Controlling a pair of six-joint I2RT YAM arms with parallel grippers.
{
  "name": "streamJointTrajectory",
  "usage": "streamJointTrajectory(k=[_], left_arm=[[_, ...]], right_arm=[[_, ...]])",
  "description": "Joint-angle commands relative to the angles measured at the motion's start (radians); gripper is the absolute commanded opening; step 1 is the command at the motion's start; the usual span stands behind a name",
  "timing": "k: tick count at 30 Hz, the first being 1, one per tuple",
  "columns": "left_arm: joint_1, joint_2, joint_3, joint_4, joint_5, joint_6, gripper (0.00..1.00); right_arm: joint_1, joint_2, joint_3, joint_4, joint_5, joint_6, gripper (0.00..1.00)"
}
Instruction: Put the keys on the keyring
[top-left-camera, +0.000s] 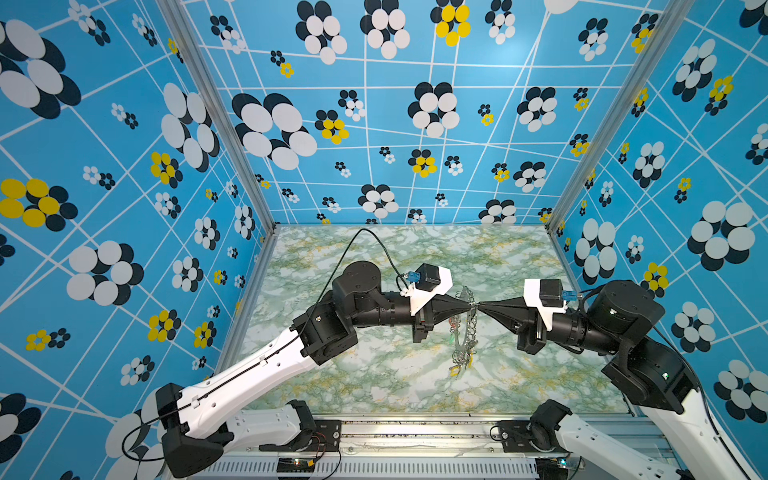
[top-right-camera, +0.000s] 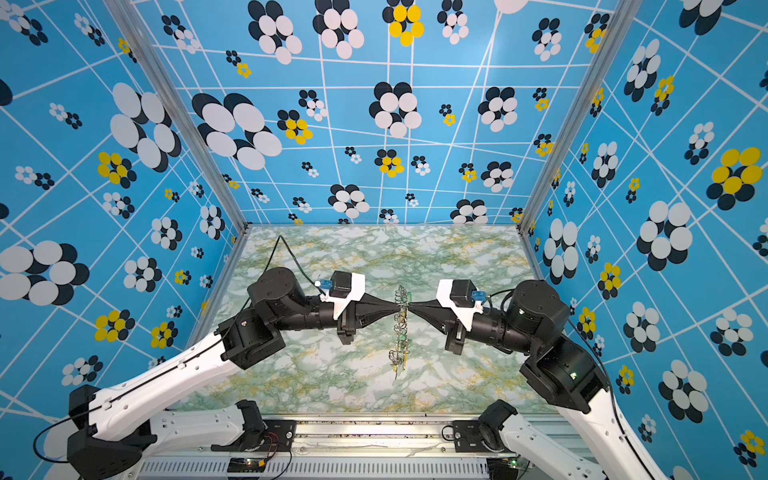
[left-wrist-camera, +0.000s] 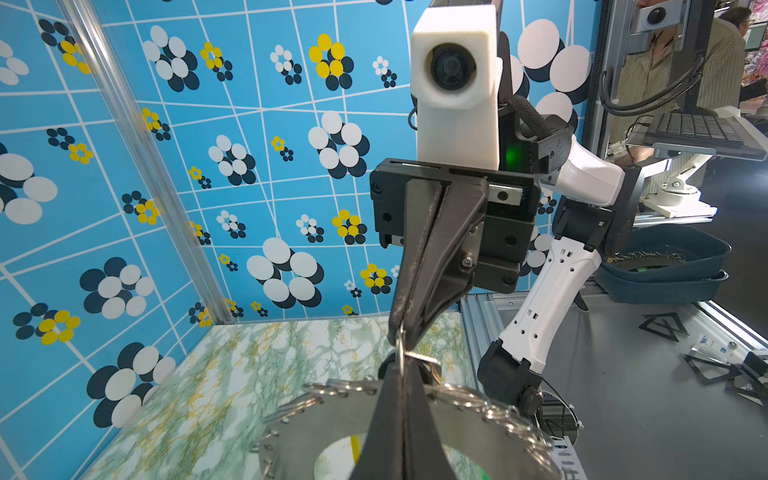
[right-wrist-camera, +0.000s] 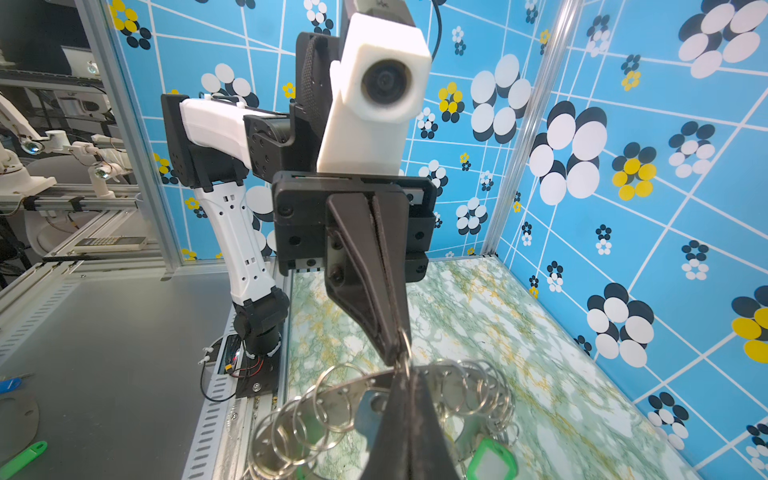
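In both top views the keyring shows edge-on, its loops too small to tell apart. In the wrist views the left end effector and right end effector cover its middle, and the picture's edge crops it.

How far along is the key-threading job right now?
Done: the keyring is held up on edge over the table. In hand: left fingers and right fingers are both shut on a wire loop at its rim. Remaining: the black-tagged key isn't clearly visible, so threading is unconfirmed.
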Motion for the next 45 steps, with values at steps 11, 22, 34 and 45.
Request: streamJointTrajectory(k=[11, 22, 34, 45], left_arm=[[-0.012, 0.028, 0.105, -0.09, 0.033, -0.032, 0.0], [0.007, 0.048, 0.137, -0.134, 0.06, -0.075, 0.0], [0.036, 0.078, 0.165, -0.147, 0.11, -0.135, 0.0], [0.054, 0.089, 0.18, -0.14, 0.136, -0.176, 0.0]], right_arm=[[0.005, -0.003, 0.033, 0.026, 0.011, 0.005, 0.0], [0.005, -0.006, 0.029, 0.024, 0.006, 0.001, 0.0], [0.005, -0.013, 0.019, 0.03, 0.0, -0.001, 0.0], [0.018, -0.006, 0.015, 0.009, -0.008, -0.024, 0.0]])
